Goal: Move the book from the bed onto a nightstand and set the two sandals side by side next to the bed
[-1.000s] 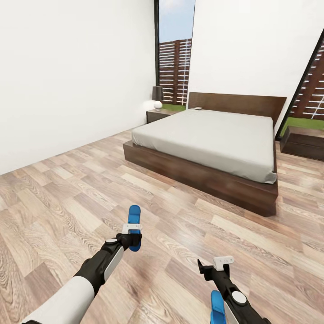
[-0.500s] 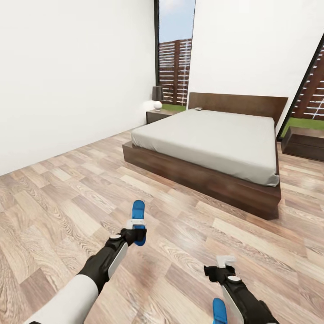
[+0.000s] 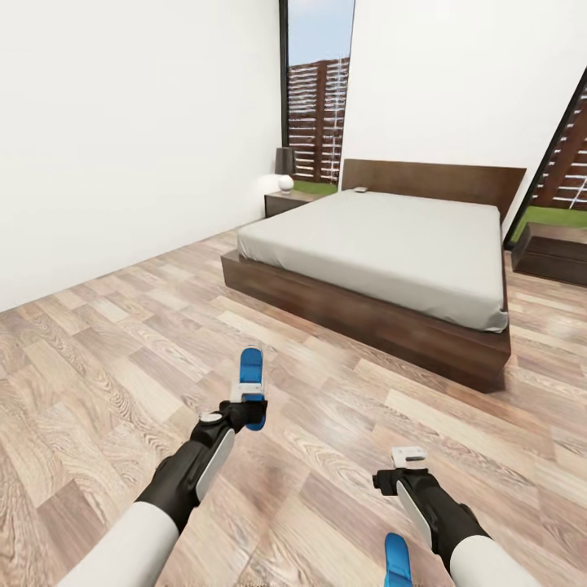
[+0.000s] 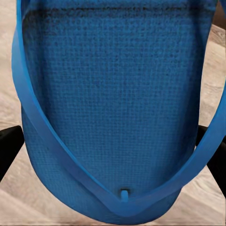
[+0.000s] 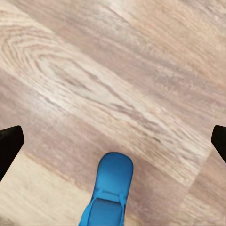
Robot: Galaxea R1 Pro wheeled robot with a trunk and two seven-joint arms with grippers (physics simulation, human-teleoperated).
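Observation:
My left gripper (image 3: 248, 410) is shut on one bright blue sandal (image 3: 251, 377), held low over the wood floor. That sandal (image 4: 113, 103) sits between the black fingers (image 4: 9, 153) in the left wrist view. The second sandal (image 3: 397, 562) lies on the floor under my right arm. Above its tip (image 5: 111, 193) my right gripper (image 5: 113, 141) stands open with nothing between its fingers (image 5: 9, 146). The bed (image 3: 391, 244) stands ahead to the right. A small flat thing (image 3: 359, 190), seemingly the book, lies by the headboard. Nightstands flank the bed, left (image 3: 285, 202) and right (image 3: 554, 253).
A dark lamp (image 3: 284, 161) and a white ball (image 3: 285, 183) stand on the left nightstand. A white wall (image 3: 122, 147) runs along the left. Bare plank floor (image 3: 122, 359) stretches between me and the bed frame (image 3: 359, 314).
The whole view has crept toward the bed. My left gripper has carried its sandal a little forward and right. The right gripper has turned and sits slightly higher in the picture.

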